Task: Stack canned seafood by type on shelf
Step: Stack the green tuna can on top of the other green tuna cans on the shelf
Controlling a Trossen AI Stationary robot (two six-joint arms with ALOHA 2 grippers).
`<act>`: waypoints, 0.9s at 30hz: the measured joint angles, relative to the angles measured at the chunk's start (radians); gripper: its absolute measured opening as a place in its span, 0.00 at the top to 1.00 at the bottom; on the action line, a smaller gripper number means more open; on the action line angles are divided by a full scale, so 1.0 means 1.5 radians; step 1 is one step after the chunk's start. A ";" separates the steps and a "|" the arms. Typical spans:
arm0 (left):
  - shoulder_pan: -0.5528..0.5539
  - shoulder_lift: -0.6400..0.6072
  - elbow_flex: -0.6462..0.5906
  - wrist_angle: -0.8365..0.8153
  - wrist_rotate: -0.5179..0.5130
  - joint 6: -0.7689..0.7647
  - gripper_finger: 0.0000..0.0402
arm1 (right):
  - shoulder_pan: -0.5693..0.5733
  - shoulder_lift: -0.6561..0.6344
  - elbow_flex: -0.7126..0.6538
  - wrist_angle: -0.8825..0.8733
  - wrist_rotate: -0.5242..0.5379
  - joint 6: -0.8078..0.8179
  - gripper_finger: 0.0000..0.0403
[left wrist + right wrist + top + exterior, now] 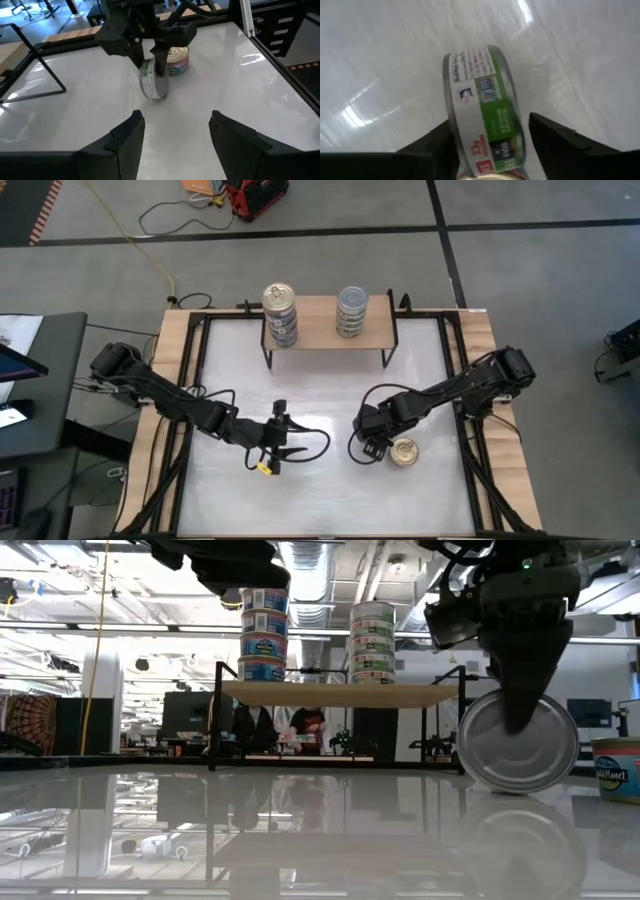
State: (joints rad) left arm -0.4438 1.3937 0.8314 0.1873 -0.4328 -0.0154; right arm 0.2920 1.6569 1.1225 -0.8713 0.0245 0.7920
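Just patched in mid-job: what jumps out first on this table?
The right end effector straddles a green-labelled can standing on edge on the table, beside a gold-topped can lying flat. At the far edge, the shelf carries two stacks of cans, one on each side. The left end effector hovers open, empty, over the middle.

Edge-standing can (485, 115) has white-and-green label, silver face; flat can (404, 451) is gold-topped with blue-pink label. Shelf (320, 320) light wood, black legs; left stack (281, 314) gold-topped, blue labels; right stack (351, 311) silver-topped, green-white labels.
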 joint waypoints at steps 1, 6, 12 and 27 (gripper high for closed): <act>0.000 0.000 0.000 0.001 -0.002 0.000 0.47 | 0.000 0.000 0.000 0.001 0.000 -0.008 0.48; 0.000 0.000 0.000 0.002 -0.021 0.000 0.47 | 0.000 0.000 0.000 0.010 0.000 -0.053 0.62; 0.000 0.000 0.000 0.004 -0.024 0.009 0.47 | -0.007 -0.010 0.017 -0.023 -0.008 -0.079 0.62; 0.000 0.000 0.001 0.143 0.173 0.209 0.47 | -0.178 -0.264 0.063 0.075 0.017 -0.163 0.62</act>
State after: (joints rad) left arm -0.4438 1.3941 0.8322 0.4025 -0.1734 0.2980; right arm 0.0247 1.2609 1.2167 -0.7589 0.0493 0.5472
